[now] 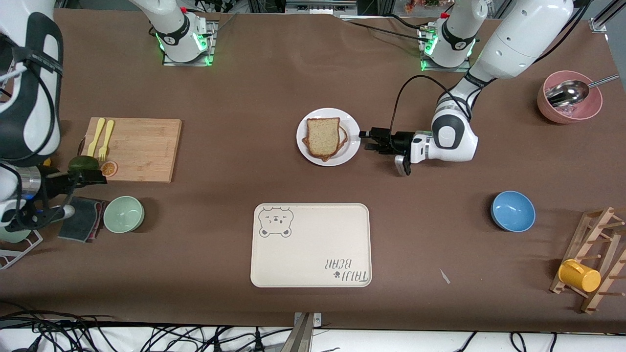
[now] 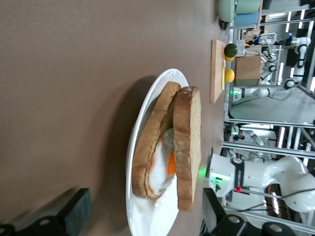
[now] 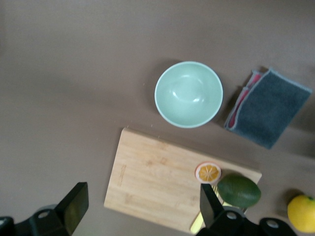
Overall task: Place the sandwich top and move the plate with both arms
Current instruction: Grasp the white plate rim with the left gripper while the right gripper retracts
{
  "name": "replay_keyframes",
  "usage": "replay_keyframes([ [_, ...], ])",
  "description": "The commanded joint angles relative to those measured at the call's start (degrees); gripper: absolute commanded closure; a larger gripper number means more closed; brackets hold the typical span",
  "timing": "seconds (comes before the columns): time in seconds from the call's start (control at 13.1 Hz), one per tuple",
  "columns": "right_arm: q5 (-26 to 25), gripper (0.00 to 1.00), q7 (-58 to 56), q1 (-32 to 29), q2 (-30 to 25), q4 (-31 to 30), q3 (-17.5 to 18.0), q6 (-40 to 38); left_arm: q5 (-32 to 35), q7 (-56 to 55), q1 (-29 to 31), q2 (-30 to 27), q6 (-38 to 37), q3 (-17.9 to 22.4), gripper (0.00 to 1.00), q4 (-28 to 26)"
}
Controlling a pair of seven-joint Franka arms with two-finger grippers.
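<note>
Across the front view, the plate (image 1: 353, 142) sits mid-surface with the sandwich top (image 1: 323, 135) on the egg slice; the left hand (image 1: 364, 140) lies open beside its rim, the cream tray (image 1: 311, 245) nearer the camera. Left wrist view: open fingers (image 2: 76, 211) flank the plate (image 2: 140, 162). Right wrist view: the right hand (image 3: 142, 209), open, hangs over the cutting board (image 3: 157, 182), green bowl (image 3: 188, 94) and grey cloth (image 3: 268, 108).

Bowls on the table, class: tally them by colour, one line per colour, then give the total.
Pink bowl: 1
Blue bowl: 1
Green bowl: 1
Total: 3
</note>
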Motion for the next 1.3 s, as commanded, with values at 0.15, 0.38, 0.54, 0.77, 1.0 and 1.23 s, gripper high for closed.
replay_keyframes([
  [0.15,-0.7,0.0,2.4,0.3,-7.9,-3.4,0.6,-1.6,-4.5,1.9,-1.2,-1.5,3.6,-1.9,0.11,-1.8],
  [0.38,-4.3,0.0,5.7,-2.7,-12.2,-7.8,6.3,-1.7,-4.5,2.3,-1.3,-1.0,3.6,-1.9,0.31,-1.8],
  [0.54,-8.2,0.0,11.9,-6.7,-16.5,-13.0,12.9,-1.4,-4.5,2.3,-1.4,-1.0,3.5,-1.9,0.4,-2.1],
  [0.77,-8.5,0.0,15.5,-11.0,-23.5,-22.0,18.4,3.1,-4.5,2.3,-1.4,-0.9,3.6,-1.9,0.58,-2.2],
  [1.0,-8.4,0.0,16.0,-11.3,-29.3,-26.2,18.5,5.1,-4.5,2.4,-1.4,-0.6,3.6,-1.9,0.82,-2.2],
  [1.23,-8.6,0.0,16.0,-11.7,-31.4,-28.9,18.6,4.6,-4.5,2.3,-1.4,-0.6,3.5,-1.9,0.97,-2.2],
])
